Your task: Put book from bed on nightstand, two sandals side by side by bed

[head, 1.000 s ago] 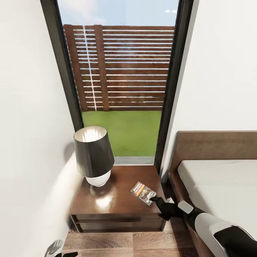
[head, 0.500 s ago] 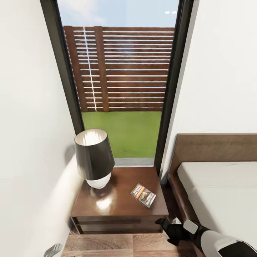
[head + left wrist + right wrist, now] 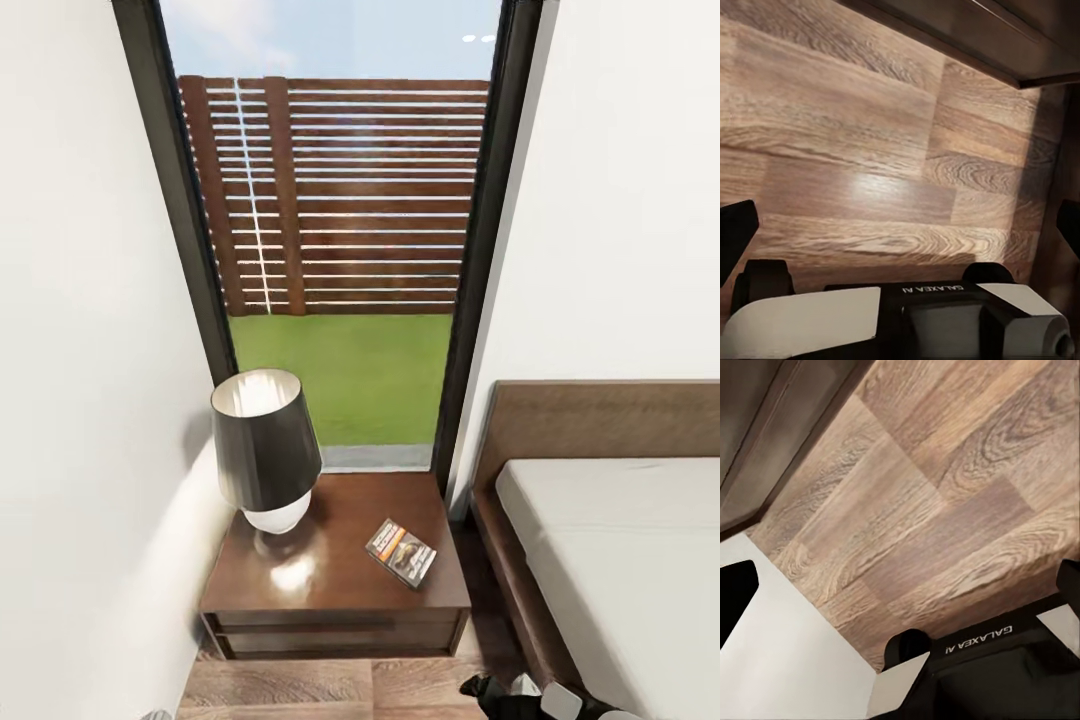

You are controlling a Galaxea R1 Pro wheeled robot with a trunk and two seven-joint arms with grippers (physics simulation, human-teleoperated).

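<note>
Book (image 3: 401,551) lies flat on the nightstand (image 3: 335,585), lower centre of the head view, toward the top's right front corner, cover up, set at an angle to the edges. Orange band and pale title text visible on the dark cover. Nothing touching it.

Table lamp (image 3: 264,447) stands on the nightstand's left rear part: black tapered shade, white rounded base, glare on the glossy wood in front of it. Well apart from the book.

Bed (image 3: 620,540) at lower right of the frame: off-white mattress, dark wood frame, wide headboard against the white wall. A narrow strip of floor separates it from the nightstand.

Behind the nightstand, a tall dark-framed window (image 3: 335,230) fills the upper centre; slatted wooden fence and green lawn outside.

Right gripper (image 3: 497,689) shows at the bottom edge, right of centre, low over the wooden floor (image 3: 320,690) and clear of the nightstand. In the right wrist view its fingers (image 3: 736,596) sit at opposite edges of the frame, spread wide, nothing between them; floorboards below.

Left gripper (image 3: 900,232) in the left wrist view: dark fingertips likewise far apart at both frame edges, wide and empty, over wood-grain boards with the nightstand's dark underside edge at the top.
</note>
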